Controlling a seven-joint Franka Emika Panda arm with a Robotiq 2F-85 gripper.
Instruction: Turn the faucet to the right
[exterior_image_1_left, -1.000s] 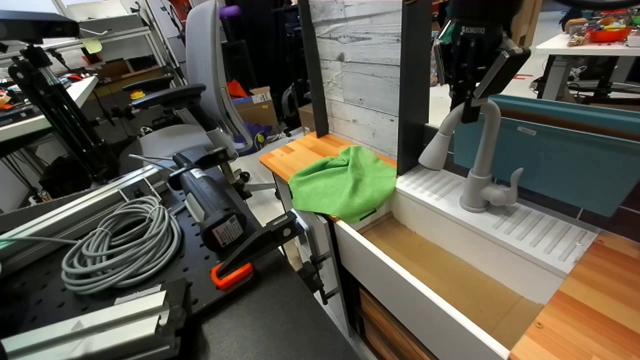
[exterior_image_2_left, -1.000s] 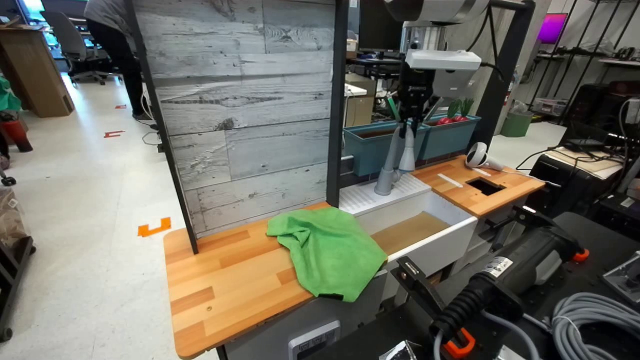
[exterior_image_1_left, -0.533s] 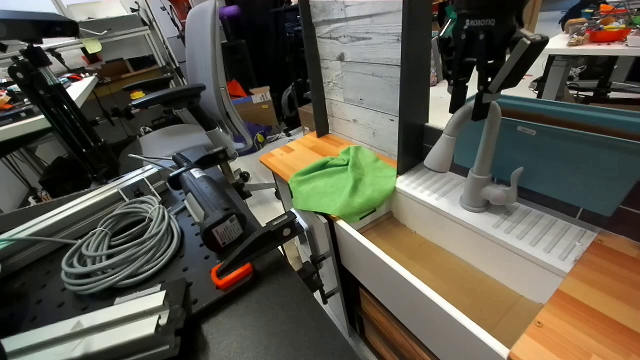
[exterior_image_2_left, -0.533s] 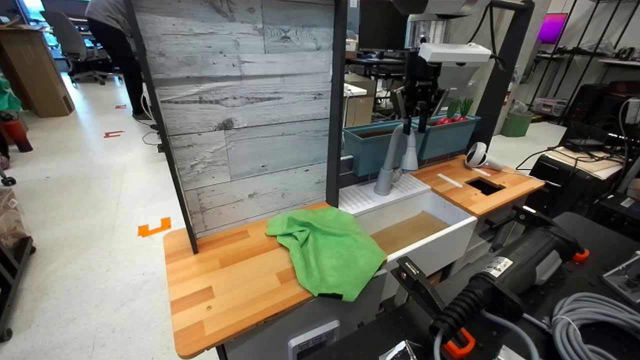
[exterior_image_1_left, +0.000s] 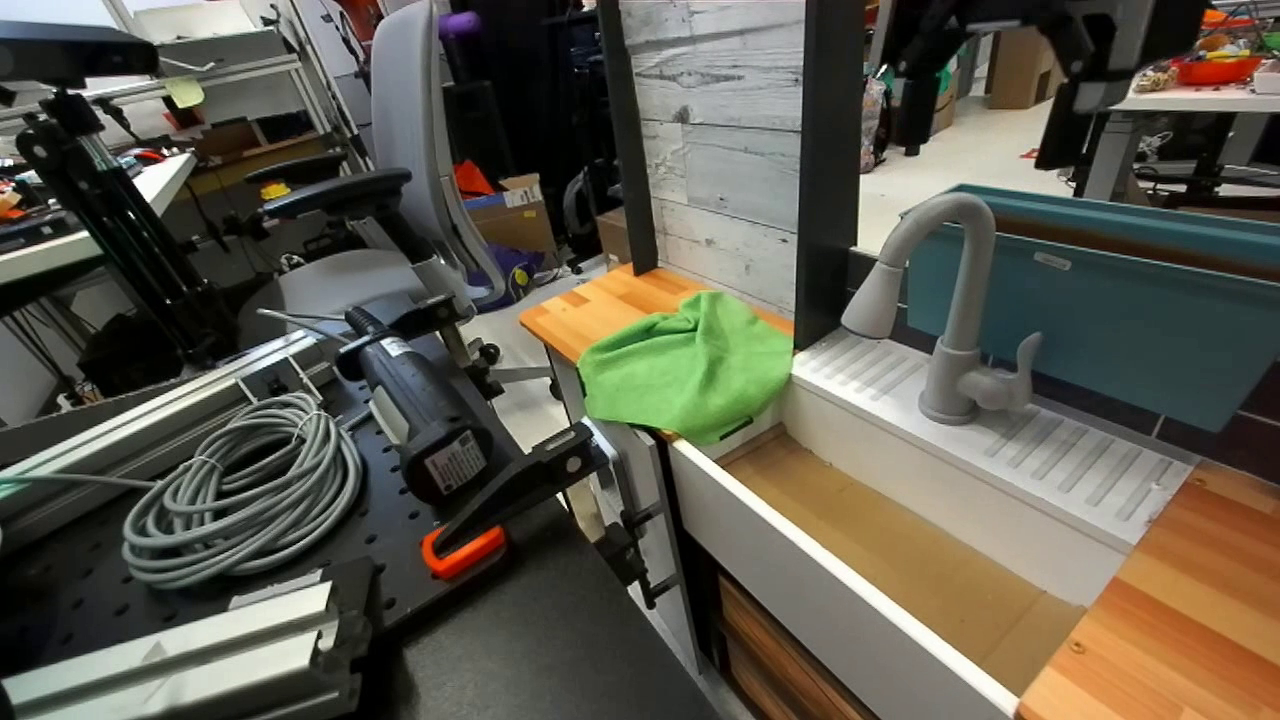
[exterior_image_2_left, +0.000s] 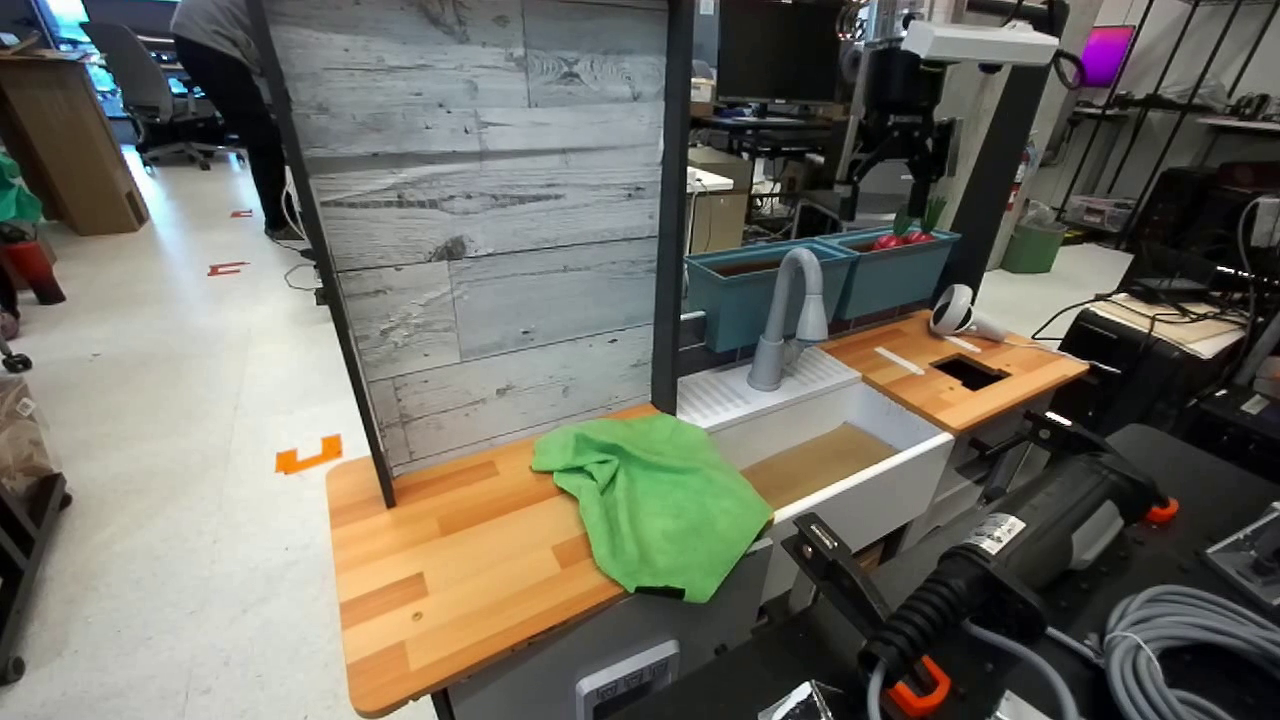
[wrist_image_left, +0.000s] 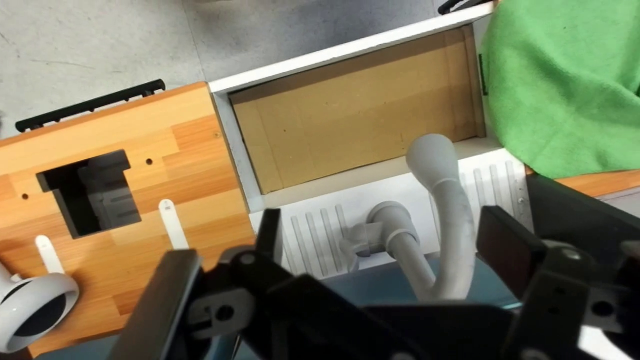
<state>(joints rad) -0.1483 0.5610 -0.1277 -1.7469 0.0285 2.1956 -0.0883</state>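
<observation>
The grey faucet (exterior_image_1_left: 970, 280) rises from a white ribbed ledge behind the sink, its arched spout ending in a cone-shaped head that points toward the divider panel's side in an exterior view. Its small side lever (exterior_image_1_left: 1010, 385) sits low on the base. My gripper (exterior_image_1_left: 990, 140) hangs above the arch, fingers spread wide and touching nothing. An exterior view puts the gripper (exterior_image_2_left: 884, 205) above and clear of the faucet (exterior_image_2_left: 768, 345). From above in the wrist view, the faucet (wrist_image_left: 457, 220) appears between the spread fingers of the gripper (wrist_image_left: 385, 222), lower than they are.
A white sink (exterior_image_1_left: 790, 580) with a brown bottom lies before the faucet. Teal planters (exterior_image_1_left: 1100, 330) stand behind it. A green cloth (exterior_image_2_left: 660, 500) drapes over the wooden counter (exterior_image_2_left: 450, 560) beside the tall grey panel (exterior_image_2_left: 500, 250). A white handheld device (exterior_image_2_left: 955, 310) lies on the far counter.
The fingers, close together at the top of the spout a second ago, have parted widely. My gripper has risen and moved back off the faucet. The spout head has shifted only slightly.
</observation>
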